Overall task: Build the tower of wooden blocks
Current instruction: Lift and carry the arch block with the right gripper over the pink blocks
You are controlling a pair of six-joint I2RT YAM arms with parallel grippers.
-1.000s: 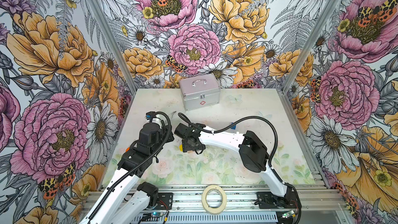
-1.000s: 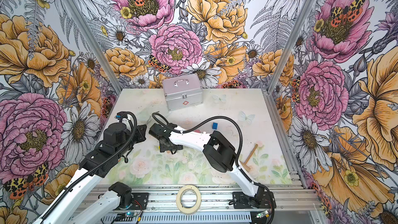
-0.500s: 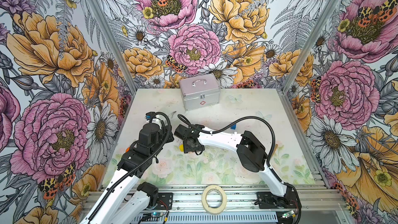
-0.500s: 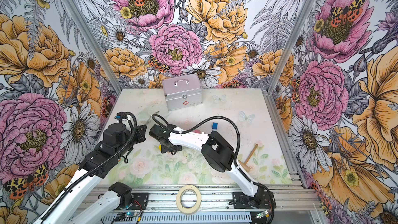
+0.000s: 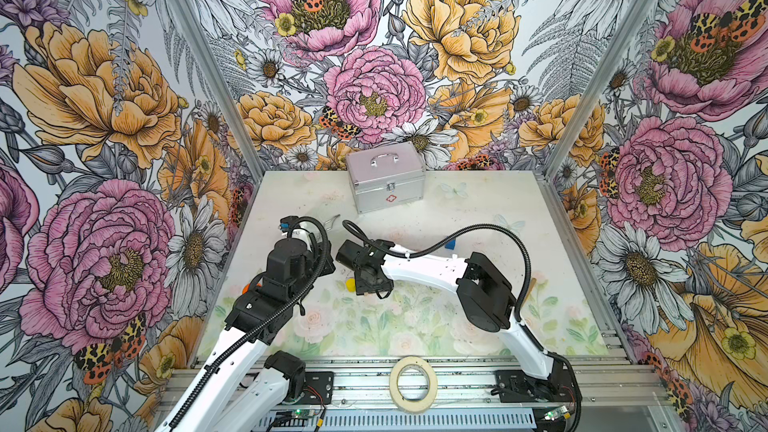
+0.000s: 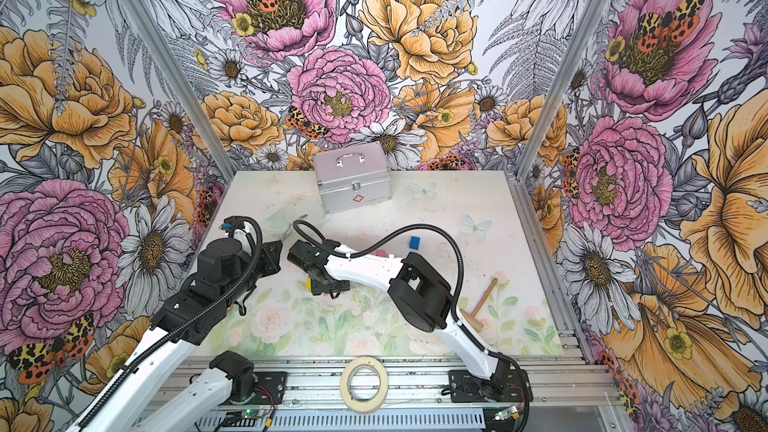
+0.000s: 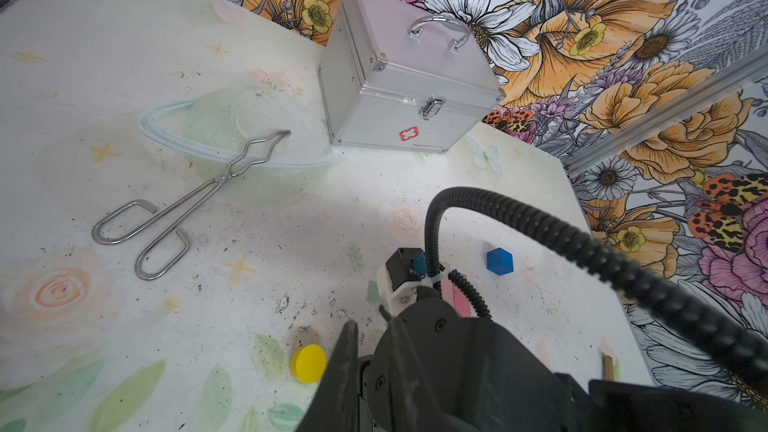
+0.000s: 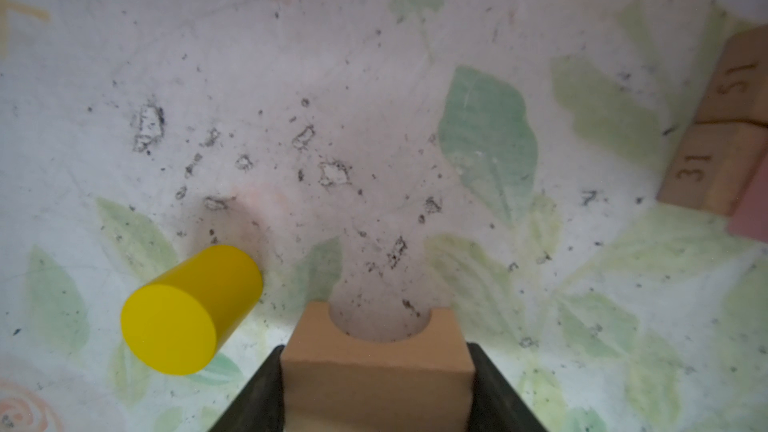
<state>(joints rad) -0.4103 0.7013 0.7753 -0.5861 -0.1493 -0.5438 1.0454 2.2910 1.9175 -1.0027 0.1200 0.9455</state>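
Only in right wrist view: right gripper clamped a notched tan block.
Left gripper: opening could not be told.
Yellow cylinder: rested on table beside that block.

1. "31", in dark digits on the end face of a tan wood brick, seen by my right wrist camera
2. "51" on the second tan wood brick touching it, digits lying sideways
3. A red cross-shaped emblem on the silver case front, under its latch; the small red print beneath is too small to read
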